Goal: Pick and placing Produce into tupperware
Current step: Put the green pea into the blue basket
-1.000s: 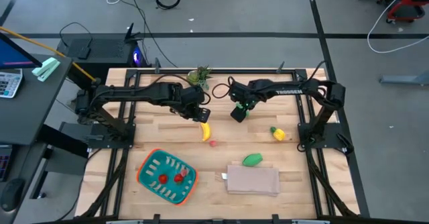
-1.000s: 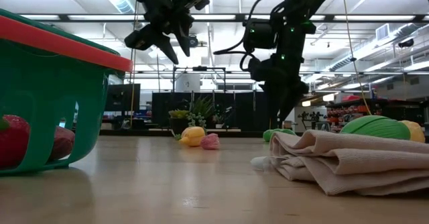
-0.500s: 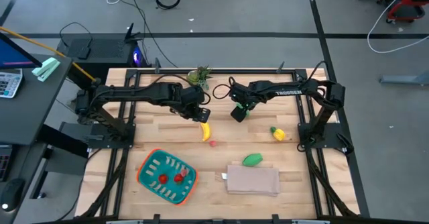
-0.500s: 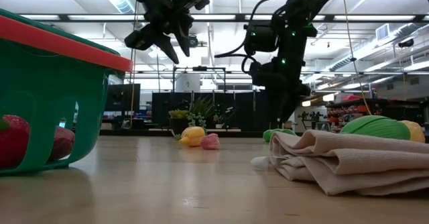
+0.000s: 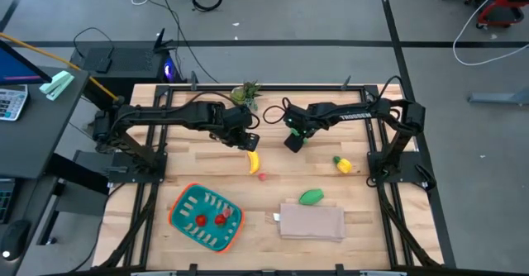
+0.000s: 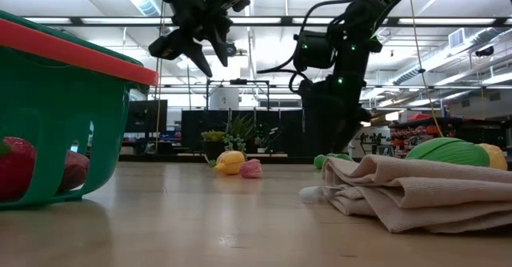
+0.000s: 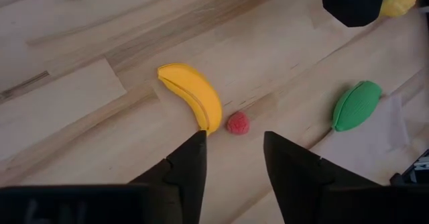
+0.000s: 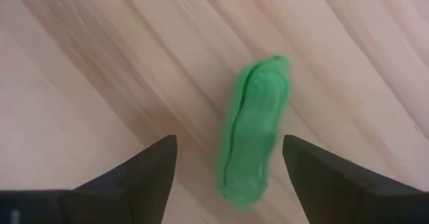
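I have the right gripper (image 5: 294, 140) spread wide and empty just above a green pod (image 8: 253, 131) near the top centre of the overhead frame. My left gripper (image 5: 248, 141) hangs partly open, holding nothing, above the banana (image 5: 254, 161) and a small red berry (image 5: 263, 176) mid-frame. The tupperware (image 5: 180, 216) sits on the desk (image 5: 347, 193) at lower left with two red pieces (image 5: 212, 220) inside; another green piece (image 5: 311, 197) and a yellow one (image 5: 342, 164) lie toward the right.

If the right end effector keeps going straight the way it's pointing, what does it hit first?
Most likely the green pea pod lying on the wooden table. The right end effector points down at it with its fingers open on either side. How far above it hangs is unclear.
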